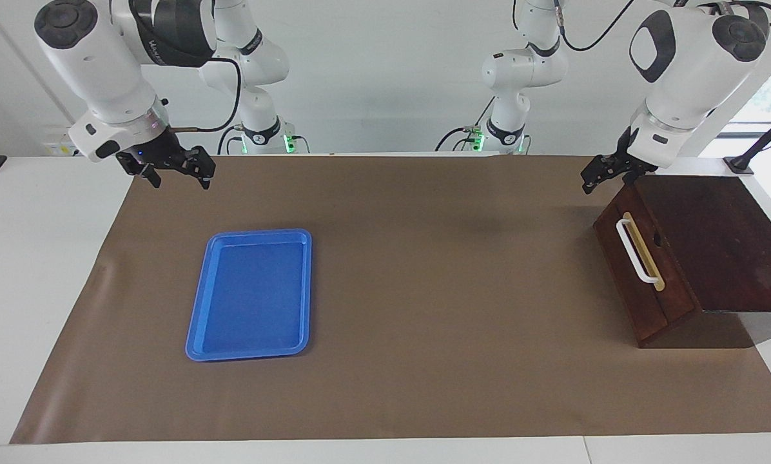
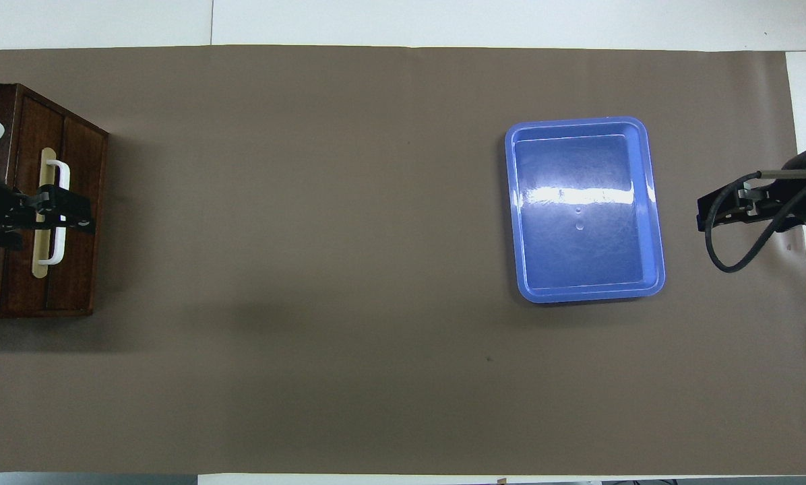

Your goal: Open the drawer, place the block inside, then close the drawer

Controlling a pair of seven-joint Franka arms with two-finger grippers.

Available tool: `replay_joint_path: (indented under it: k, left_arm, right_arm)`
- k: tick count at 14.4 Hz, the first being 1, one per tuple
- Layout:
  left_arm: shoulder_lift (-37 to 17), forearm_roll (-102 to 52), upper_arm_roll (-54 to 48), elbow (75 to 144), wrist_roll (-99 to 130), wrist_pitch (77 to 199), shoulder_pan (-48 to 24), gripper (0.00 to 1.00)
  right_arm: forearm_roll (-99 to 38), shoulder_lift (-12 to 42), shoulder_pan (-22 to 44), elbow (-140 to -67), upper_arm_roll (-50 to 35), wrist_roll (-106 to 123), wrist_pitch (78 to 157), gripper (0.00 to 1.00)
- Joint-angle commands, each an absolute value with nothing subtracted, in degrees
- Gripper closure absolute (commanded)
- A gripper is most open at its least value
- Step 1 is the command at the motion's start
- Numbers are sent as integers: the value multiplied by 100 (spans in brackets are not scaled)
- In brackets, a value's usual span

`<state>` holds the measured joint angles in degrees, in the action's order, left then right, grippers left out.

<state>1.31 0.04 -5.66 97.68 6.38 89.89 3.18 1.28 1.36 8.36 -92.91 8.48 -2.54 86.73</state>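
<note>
The drawer (image 1: pixel 617 264) (image 2: pixel 79 269) sits closed in the dark brown wooden box (image 1: pixel 714 238) at the left arm's end of the table, its white bar handle (image 1: pixel 637 254) (image 2: pixel 58 249) facing the middle of the table. My left gripper (image 1: pixel 601 177) (image 2: pixel 73 212) hangs open in the air over the drawer's front and handle, touching nothing. My right gripper (image 1: pixel 180 180) (image 2: pixel 703 214) waits open and empty above the mat's edge at the right arm's end. The block is out of view.
An empty blue tray (image 1: pixel 250 296) (image 2: pixel 585 215) lies toward the right arm's end. A brown mat (image 1: pixel 424 290) covers most of the white table.
</note>
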Motion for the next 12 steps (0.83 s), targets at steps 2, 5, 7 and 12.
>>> replay_joint_path:
  k: [2, 5, 7, 12]
  left_arm:
    - [79, -53, -501, 9413, 184, 8701, 264, 0]
    - [123, -18, -518, 9466, 193, 8630, 237, 0]
    - [132, -18, -624, 9475, 211, 8675, 229, 0]
    - [132, -18, -703, 9492, 202, 8692, 229, 0]
  right_arm:
    - [220, -9, 729, -9457, 782, -123, 8807, 0]
    - [220, -9, 729, -9466, 791, -123, 8798, 0]
    - [220, -9, 729, -9466, 782, -123, 8798, 0]
    - [220, -9, 729, -9466, 782, -132, 8798, 0]
